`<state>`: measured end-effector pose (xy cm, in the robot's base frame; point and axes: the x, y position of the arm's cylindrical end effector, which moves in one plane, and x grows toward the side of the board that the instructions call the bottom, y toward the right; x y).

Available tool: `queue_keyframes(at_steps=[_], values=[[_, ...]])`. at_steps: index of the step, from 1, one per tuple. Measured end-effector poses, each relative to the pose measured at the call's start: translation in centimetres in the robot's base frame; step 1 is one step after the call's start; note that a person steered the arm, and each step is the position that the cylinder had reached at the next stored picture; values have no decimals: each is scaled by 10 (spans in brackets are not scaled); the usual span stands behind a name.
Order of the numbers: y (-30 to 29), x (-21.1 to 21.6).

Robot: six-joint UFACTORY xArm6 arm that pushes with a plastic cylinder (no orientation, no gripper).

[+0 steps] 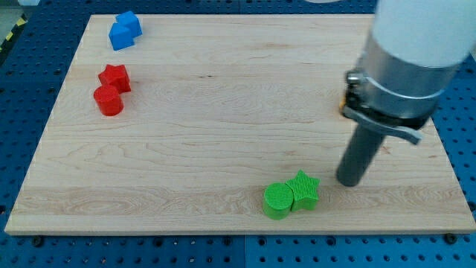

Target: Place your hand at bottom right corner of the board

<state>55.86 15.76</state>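
My tip [348,181] rests on the wooden board [223,119] at the view's lower right, a short way right of and slightly above the green star block [305,190]. The green star touches a green cylinder [278,202] on its left. The board's bottom right corner [467,229] lies further to the right of and below my tip. The arm's white and grey body [405,59] rises above the rod at the view's upper right.
A red star block [115,77] and a red cylinder [108,100] sit together at the view's left. Two blue blocks sit together at the upper left. An orange bit [345,99] shows beside the arm. Blue perforated table surrounds the board.
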Motion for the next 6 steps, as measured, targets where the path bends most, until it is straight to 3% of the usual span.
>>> queue_keyframes(at_steps=[2,6], values=[[67,0],[117,0]])
